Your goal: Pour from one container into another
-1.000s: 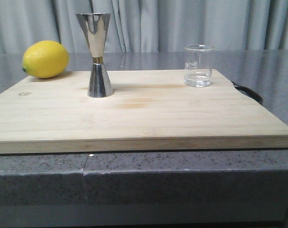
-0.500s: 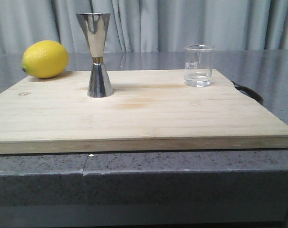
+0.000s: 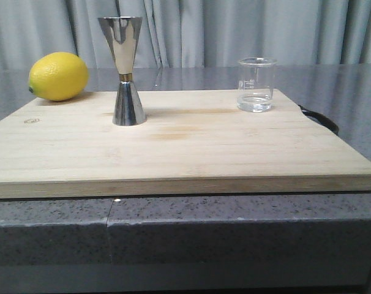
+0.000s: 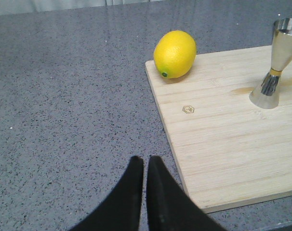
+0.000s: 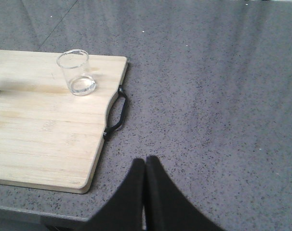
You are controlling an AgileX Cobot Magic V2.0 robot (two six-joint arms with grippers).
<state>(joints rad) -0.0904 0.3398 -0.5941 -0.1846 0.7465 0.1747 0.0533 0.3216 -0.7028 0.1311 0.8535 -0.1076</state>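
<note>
We have not started the pour yet. Our little glass beaker (image 3: 256, 84) stands upright on the far right part of the wooden cutting board (image 3: 173, 153). It has a bit of clear liquid at the bottom. Our shiny steel jigger (image 3: 125, 70) stands upright on the far left part of the board, well apart from the beaker. A yellow lemon (image 3: 58, 76) sits at the board's far left corner, near the jigger but not touching it.

Our left gripper (image 4: 145, 163) waits over the gray counter (image 4: 64, 96), just off the board's left side. Its two black fingers are pressed together and hold nothing. Our right gripper (image 5: 145, 166) waits over the counter off the board's right side, near the black handle (image 5: 115, 115). Its fingers are pressed together too, with nothing in them.

We think the first job is to get the beaker. The right gripper is the closer one. It would have to spread its fingers, go to the beaker, and squeeze it gently. Then we would carry it over the jigger's top cup and tip it slowly.
</note>
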